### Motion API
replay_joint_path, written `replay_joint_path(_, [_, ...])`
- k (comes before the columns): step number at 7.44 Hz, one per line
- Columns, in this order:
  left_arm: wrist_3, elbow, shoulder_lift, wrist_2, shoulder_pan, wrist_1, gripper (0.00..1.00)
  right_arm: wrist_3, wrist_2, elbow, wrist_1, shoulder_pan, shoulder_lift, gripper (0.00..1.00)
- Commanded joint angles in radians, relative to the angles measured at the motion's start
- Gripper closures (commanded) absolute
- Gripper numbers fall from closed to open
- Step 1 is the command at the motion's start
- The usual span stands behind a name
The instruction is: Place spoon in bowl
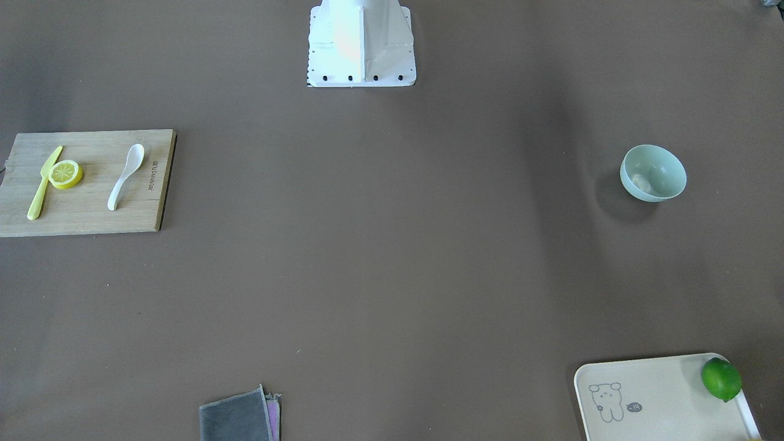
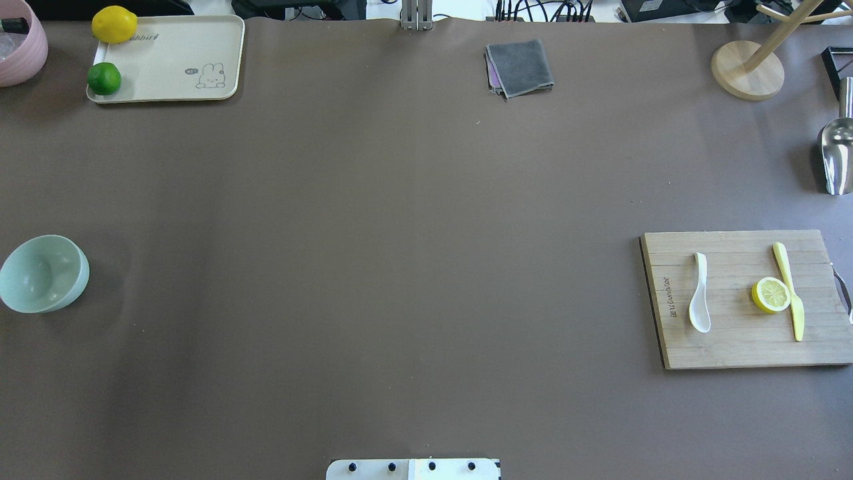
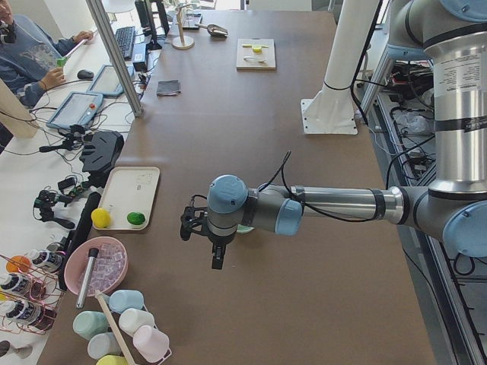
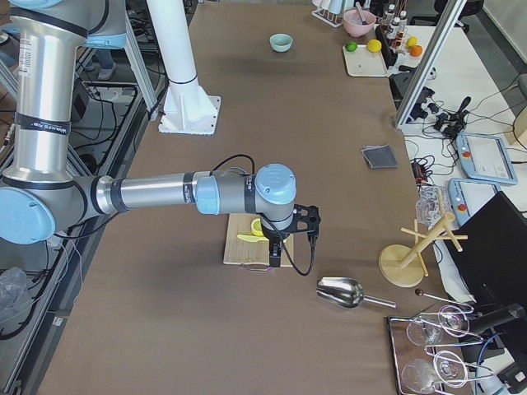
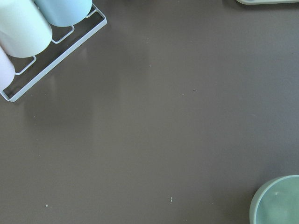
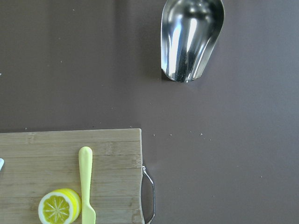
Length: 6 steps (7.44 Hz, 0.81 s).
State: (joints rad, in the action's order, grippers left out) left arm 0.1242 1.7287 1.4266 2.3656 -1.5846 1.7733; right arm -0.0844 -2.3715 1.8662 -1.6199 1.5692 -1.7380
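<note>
The white spoon lies on a wooden cutting board at the table's right side, also seen in the front view. The mint-green bowl stands empty at the table's left edge, also in the front view; its rim shows in the left wrist view. My left gripper hangs above the table beside the bowl, seen only from the side. My right gripper hangs over the board's outer end, seen only from the side. I cannot tell whether either is open or shut.
A lemon half and a yellow-green knife share the board. A metal scoop and a wooden stand are at the far right. A grey cloth and a cream tray with fruit are at the far edge.
</note>
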Motion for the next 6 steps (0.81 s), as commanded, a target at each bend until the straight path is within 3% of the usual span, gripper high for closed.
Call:
replay_joint_path(1, [0.0, 0.021, 0.002, -0.003, 0.003, -0.003, 0.02, 0.0, 0.0, 0.001, 0.0, 0.0, 0.0, 0.0])
replay_joint_path(6, [0.002, 0.028, -0.014, 0.001, 0.002, 0.005, 0.02, 0.002, 0.002, 0.002, 0.002, 0.0, 0.001, 0.0])
